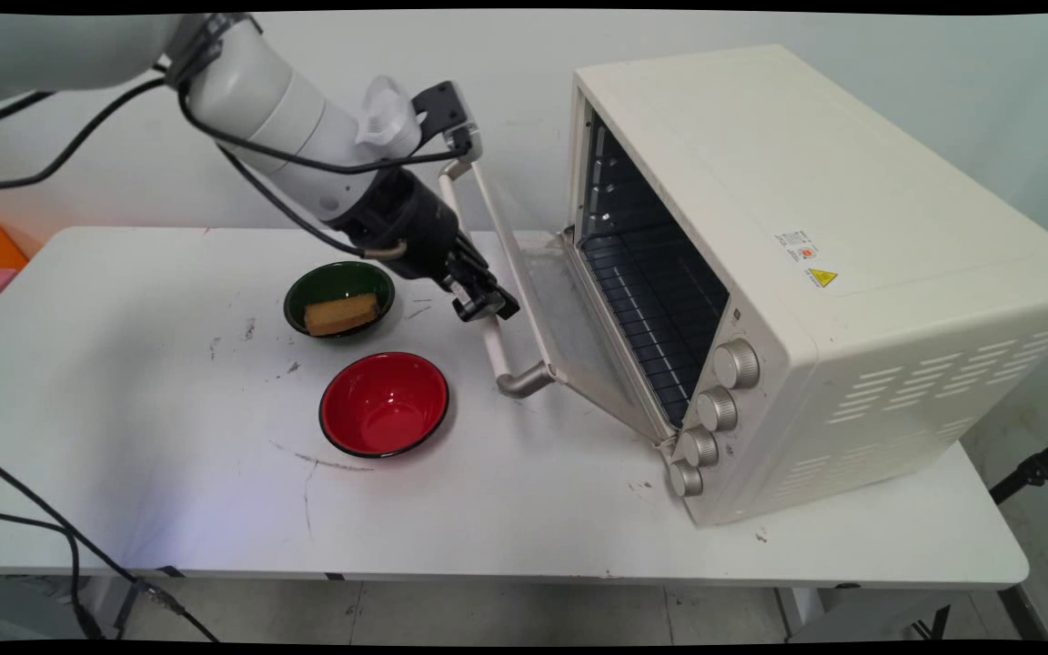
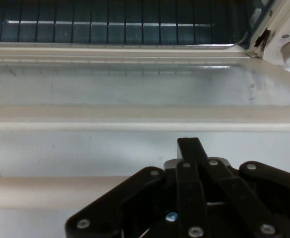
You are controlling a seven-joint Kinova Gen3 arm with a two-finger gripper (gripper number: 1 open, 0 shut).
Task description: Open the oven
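White table (image 1: 169, 455) scuffed, pale wall (image 1: 506, 55) behind; oven (image 1: 815, 273) door open.

A: Toaster oven (image 1: 815, 273)?
B: Cream-white body, silver knobs (image 1: 736, 363), dark wire rack (image 1: 660, 309) inside, yellow warning sticker (image 1: 821, 277) on top.
A: Left of oven?
B: Green bowl (image 1: 339, 297) w/ tan sponge (image 1: 340, 314); red bowl (image 1: 384, 404), black rim.
A: Table (image 1: 169, 409)?
B: White, dark scuffs.
A: Gripper (image 1: 485, 306)?
B: Black; cables (image 1: 78, 136) black too.
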